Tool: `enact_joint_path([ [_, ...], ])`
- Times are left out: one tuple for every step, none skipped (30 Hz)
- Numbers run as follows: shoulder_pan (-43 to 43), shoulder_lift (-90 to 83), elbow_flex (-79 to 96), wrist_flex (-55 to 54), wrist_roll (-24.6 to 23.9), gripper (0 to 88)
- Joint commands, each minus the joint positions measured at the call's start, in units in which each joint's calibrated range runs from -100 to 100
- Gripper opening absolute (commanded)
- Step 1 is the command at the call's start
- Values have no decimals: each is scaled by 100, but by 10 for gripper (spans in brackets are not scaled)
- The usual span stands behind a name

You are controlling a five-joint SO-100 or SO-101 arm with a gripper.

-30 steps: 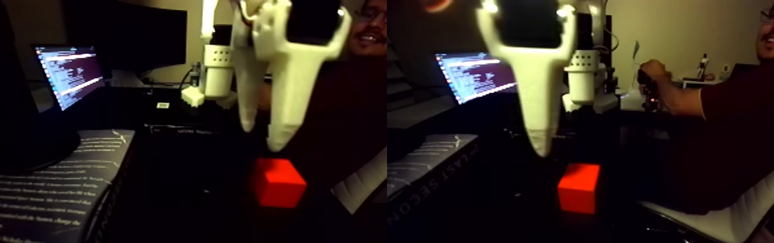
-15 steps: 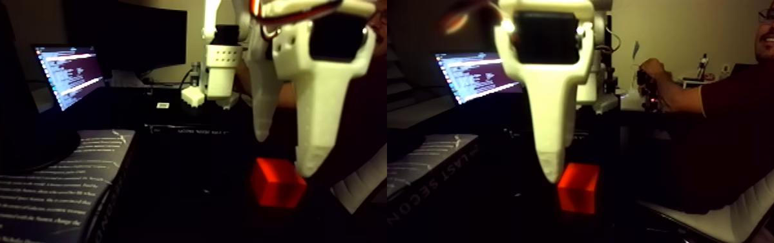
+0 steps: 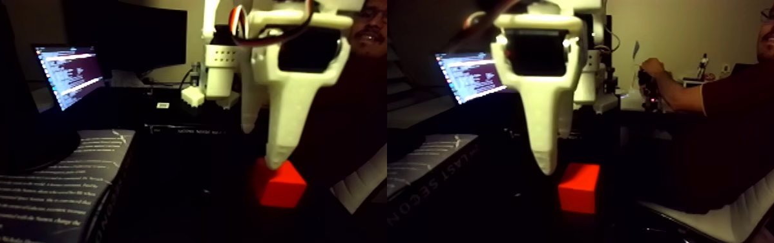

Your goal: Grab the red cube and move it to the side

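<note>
The picture holds two side-by-side halves of one scene. The red cube sits on the dark table in the left half, and the same cube shows in the right half. My white gripper hangs just above the cube and slightly to its left, open, with nothing between its fingers. The tip of the broad finger overlaps the cube's upper left corner. The thin finger ends higher, left of the cube. In the right half the broad finger stands just left of the cube.
A lit laptop stands at the back left, with a printed dark book in front of it. A person sits on a white chair at the right, one hand on a controller. The arm's base rises behind.
The gripper dropped towards the cube and swung right, then shifted back left, so its broad fingertip is now at the cube's upper left corner. The cube has stayed in place.
</note>
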Motion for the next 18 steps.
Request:
enact_joint_path([
  [27,-12,-196,59,47,270],
  [35,-12,-196,59,47,289],
  [60,-12,-196,59,47,317],
  [102,-12,-196,59,53,349],
  [135,-12,-196,59,58,379],
  [144,-12,-196,59,101,398],
  [144,-4,-196,59,155,418],
  [152,5,-196,51,172,436],
  [210,38,-205,34,177,446],
  [252,89,-233,34,182,453],
  [277,147,-305,42,182,455],
  [302,198,-360,59,182,454],
  [352,231,-369,93,182,454],
  [393,265,-378,169,204,454],
  [402,299,-387,211,204,454],
  [410,324,-378,194,204,454],
  [410,349,-369,177,209,454],
  [410,366,-369,186,209,454],
])
